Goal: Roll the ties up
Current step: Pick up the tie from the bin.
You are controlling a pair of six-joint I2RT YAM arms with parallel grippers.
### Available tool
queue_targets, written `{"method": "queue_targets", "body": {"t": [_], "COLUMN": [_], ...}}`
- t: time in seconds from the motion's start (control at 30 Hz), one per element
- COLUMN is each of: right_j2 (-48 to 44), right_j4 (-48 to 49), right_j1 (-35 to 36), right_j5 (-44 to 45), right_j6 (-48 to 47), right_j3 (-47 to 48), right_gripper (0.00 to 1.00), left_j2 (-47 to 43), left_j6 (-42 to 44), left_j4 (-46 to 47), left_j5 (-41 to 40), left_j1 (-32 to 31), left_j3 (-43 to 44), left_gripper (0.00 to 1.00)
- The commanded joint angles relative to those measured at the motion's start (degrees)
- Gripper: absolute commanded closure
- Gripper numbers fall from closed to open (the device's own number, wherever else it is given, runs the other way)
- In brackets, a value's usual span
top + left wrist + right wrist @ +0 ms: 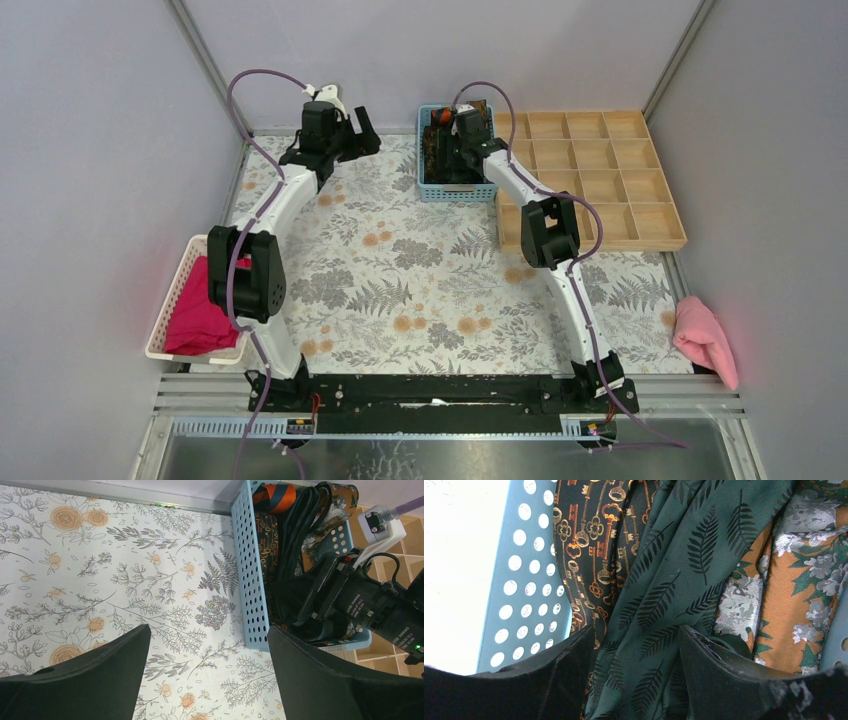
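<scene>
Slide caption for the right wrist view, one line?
Right gripper straddling a dark green fern-print tie in the blue perforated basket, between a key-print tie and an orange floral tie.
</scene>
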Motion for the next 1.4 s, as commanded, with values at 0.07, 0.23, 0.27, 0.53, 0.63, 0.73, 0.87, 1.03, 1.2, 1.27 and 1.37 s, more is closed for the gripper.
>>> {"method": "queue_targets", "body": {"t": [0.07,0.23,0.27,0.53,0.63,0.73,0.87,1.03,1.2,1.27,1.37], "right_j2": [1.15,1.08,1.1,1.19,0.95,0.45,-1.77,-4.43,-8.9,-10.68,-13.34], "right_j4": [2.26,3.21,3.31,3.41,4.07,5.03,7.82,9.9,10.98,11.39,10.76], "right_j1": [0.14,0.16,0.16,-0.03,-0.07,-0.1,-0.14,-0.02,-0.07,-0.14,-0.02], "right_j5": [1.28,1.82,1.86,5.28,5.61,5.8,6.17,5.04,5.23,4.99,4.14], "right_j6": [0.23,0.38,0.34,-0.9,-1.11,-0.96,-1.03,-1.66,-2.71,-3.01,-3.3], "right_j3": [3.7,3.74,3.77,4.36,4.44,4.08,1.55,1.95,-0.14,-1.37,-2.35], "right_gripper": [0.41,0.61,0.63,0.85,1.0,1.0,1.0,1.0,1.0,1.0,1.0], "left_j2": [0.1,0.34,0.38,0.25,0.52,0.48,0.31,0.72,0.56,0.43,0.46], "left_j6": [0.93,0.93,1.01,0.98,0.78,0.76,0.84,0.84,0.69,0.67,0.52], "left_j4": [4.07,3.91,3.92,4.01,4.1,4.02,4.6,4.9,5.25,5.52,5.72], "left_j5": [0.98,1.24,1.37,1.5,1.73,1.99,1.78,1.91,1.86,1.89,2.16], "left_j1": [0.34,0.39,0.35,0.39,0.43,0.38,0.44,0.44,0.43,0.48,0.46], "left_j3": [-0.81,-0.59,-0.63,-0.85,-0.8,-0.76,-1.28,-1.26,-1.63,-1.8,-1.9], "left_gripper": [0.06,0.06,0.06,0.06,0.06,0.08,0.12,0.16,0.16,0.16,0.16]}}
